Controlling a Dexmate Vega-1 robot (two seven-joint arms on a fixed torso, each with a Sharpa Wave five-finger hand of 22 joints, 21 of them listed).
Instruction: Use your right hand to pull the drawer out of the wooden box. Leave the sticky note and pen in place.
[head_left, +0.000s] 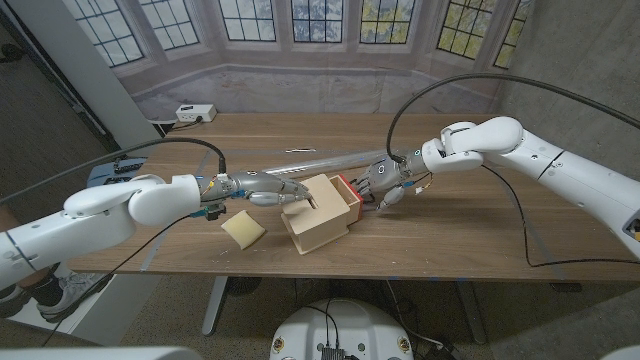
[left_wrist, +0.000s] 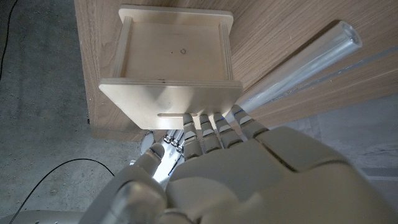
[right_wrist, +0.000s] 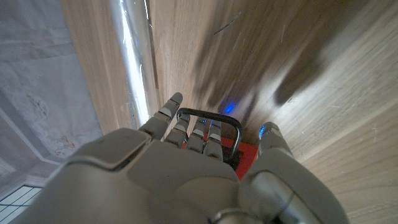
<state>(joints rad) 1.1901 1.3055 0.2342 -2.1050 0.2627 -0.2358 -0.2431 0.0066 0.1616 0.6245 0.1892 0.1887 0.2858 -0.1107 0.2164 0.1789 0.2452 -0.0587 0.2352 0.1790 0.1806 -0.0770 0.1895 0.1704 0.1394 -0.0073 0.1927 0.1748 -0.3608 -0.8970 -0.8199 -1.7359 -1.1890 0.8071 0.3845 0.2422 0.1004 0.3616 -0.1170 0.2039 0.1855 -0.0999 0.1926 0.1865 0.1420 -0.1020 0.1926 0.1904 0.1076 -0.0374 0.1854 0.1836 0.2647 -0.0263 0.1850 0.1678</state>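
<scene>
Two hands are seen at a wooden box (head_left: 322, 212) near the middle of the head view. The box sits on the tabletop (head_left: 470, 225), turned at an angle, with a red drawer (head_left: 351, 190) showing at its upper right end; how far the drawer stands out cannot be told from this view.

The right hand (head_left: 385, 185) is reached in from the right of the frame and is placed right at the drawer end of the box. In the right wrist view, the fingers (right_wrist: 186, 127) are seen hooked over a black wire handle (right_wrist: 214, 119), with the red drawer front (right_wrist: 245, 155) just behind them, so the handle is held by this hand.

The left hand (head_left: 262, 189) is stretched in from the left of the frame and is set at the box's top. In the left wrist view, its fingertips (left_wrist: 208, 121) are at the slot in the top panel of the pale wooden box (left_wrist: 174, 62), whose open side is seen; nothing is gripped, and the fingers are extended side by side.

A yellow sticky note pad (head_left: 243, 230) lies on the tabletop at the lower left of the box, near it but apart. A clear tube (head_left: 310, 158) lies behind the box, running across the tabletop; it is also seen in the left wrist view (left_wrist: 298, 68) beside the box. A white power strip (head_left: 194, 113) rests at the tabletop's far edge in the upper left of the frame.
</scene>
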